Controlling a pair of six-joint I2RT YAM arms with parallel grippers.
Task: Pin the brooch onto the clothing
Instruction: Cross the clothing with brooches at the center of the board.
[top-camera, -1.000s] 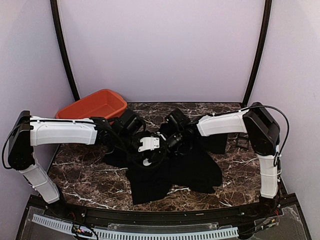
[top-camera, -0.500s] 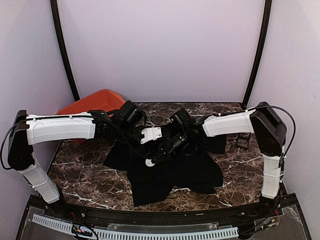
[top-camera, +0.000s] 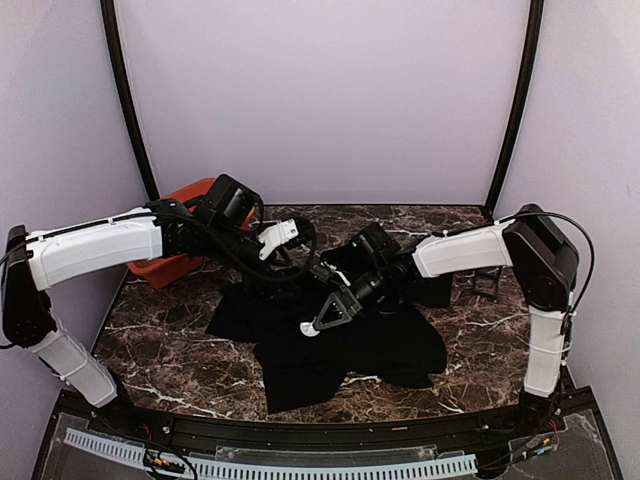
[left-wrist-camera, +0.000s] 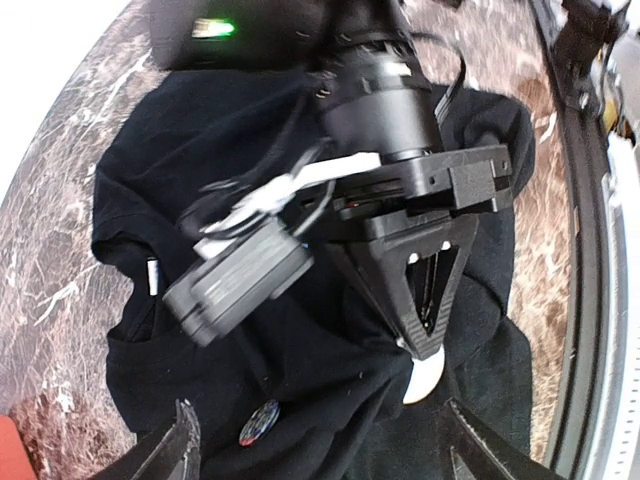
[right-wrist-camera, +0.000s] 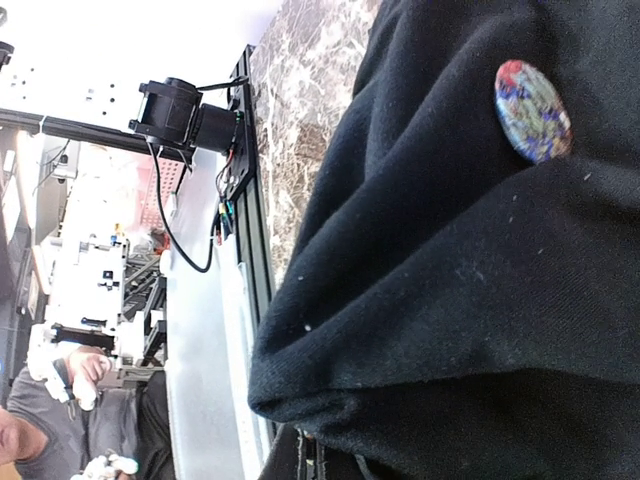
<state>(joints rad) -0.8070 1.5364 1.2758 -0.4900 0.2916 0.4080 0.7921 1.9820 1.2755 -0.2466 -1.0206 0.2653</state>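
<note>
Ok, left to right. Red tub (top-camera: 160, 268) sits at the back-left corner of the marble table (top-camera: 150, 350), partly hidden behind the left arm.

Left gripper (left-wrist-camera: 325, 450) is released: in its wrist view the two fingertips (left-wrist-camera: 185, 440) stand wide apart with nothing between them, up off the cloth. It hangs over the left half of the black T-shirt (top-camera: 380, 345), looking down on the right gripper.

The shirt is spread and rumpled mid-table, hem toward the near edge.

Brooch (left-wrist-camera: 258, 423) is a small round disc with mottled red-blue-grey colouring. It lies flat on the shirt's chest area, left of the right gripper's tip and apart from it. Neither gripper touches it. In the right wrist view the same disc sits on a ridge of fabric, upper right.

Right gripper (left-wrist-camera: 424, 345) has its jaws clenched, tip held up at a fold of the shirt, with a pale round piece at its end. Can't tell whether cloth is actually pinched between the jaws; black fabric fills much of that wrist view and hides the fingers.
</note>
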